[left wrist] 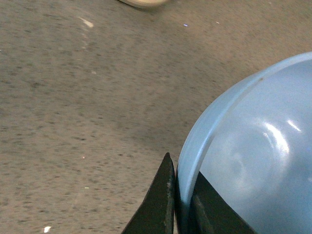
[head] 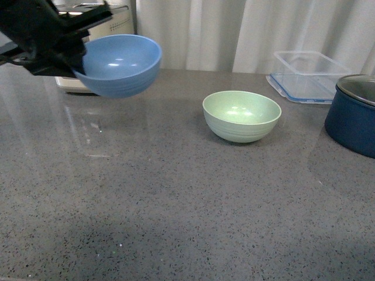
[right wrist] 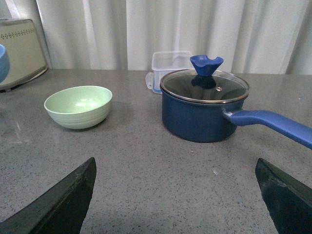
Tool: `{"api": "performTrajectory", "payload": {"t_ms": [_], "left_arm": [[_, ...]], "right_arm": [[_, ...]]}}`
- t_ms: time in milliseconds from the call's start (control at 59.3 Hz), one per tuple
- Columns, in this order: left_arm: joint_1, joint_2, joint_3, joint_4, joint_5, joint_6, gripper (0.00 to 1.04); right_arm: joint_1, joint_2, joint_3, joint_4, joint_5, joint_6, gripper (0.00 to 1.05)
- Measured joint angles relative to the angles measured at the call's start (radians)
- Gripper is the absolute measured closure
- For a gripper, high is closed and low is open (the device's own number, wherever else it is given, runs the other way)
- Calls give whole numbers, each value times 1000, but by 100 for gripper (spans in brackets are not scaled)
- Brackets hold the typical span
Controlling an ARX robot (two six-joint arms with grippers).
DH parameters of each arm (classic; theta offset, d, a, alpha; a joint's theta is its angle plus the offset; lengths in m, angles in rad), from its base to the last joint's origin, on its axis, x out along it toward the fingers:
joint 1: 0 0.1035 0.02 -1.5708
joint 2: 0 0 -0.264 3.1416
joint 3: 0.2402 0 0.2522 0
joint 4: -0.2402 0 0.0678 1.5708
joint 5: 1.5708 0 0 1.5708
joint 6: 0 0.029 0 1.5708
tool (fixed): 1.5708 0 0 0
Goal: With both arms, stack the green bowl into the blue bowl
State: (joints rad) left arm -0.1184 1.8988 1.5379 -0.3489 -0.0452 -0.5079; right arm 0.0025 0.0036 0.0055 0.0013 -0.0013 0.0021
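The left pincer (head: 71, 54) is clamped on the rim of the blue bowl (head: 120, 64). In the left wrist view one black finger (left wrist: 163, 204) lies against the outside of the wall and the other sits inside it, with the rim pinched between them. The grip is at the bowl's 9 o'clock side in the front view. The bowl hangs at about 10 o'clock in that view, mouth up and slightly tilted, and it looks lifted off the grey speckled surface (head: 176, 205). A cream appliance (head: 120, 20) stands behind it against the white curtain (head: 234, 29).

The green bowl (head: 241, 115) stands upright and empty on the surface, just right of centre at about 2 o'clock. It is well apart from the blue bowl and nothing touches it.

The right pincer (right wrist: 175, 163) is spread wide open and holds nothing; only its two dark fingertips show in the right wrist view, low over the surface. It does not appear in the front view. From it, the green bowl lies at about 11 o'clock.

A navy saucepan (head: 351, 120) with a glass lid, a blue knob (right wrist: 205, 62) and a blue handle sits at 3 o'clock in the front view. It is near the green bowl but apart from it. A clear plastic container (head: 304, 73) rests behind the pan, at about 2 o'clock.
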Motion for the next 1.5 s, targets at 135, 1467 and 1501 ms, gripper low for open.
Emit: {"api": "performTrajectory", "payload": {"t_ms": [135, 1467, 1501], "left_arm": [[-39, 41, 32, -11, 0, -15, 101], [-26, -301, -517, 961, -97, 400, 49], [-19, -328, -578, 1015, -92, 424, 55]], "right_arm": [[0, 0, 0, 0, 0, 0, 10], [0, 0, 0, 0, 0, 0, 10], [0, 0, 0, 0, 0, 0, 10]]}}
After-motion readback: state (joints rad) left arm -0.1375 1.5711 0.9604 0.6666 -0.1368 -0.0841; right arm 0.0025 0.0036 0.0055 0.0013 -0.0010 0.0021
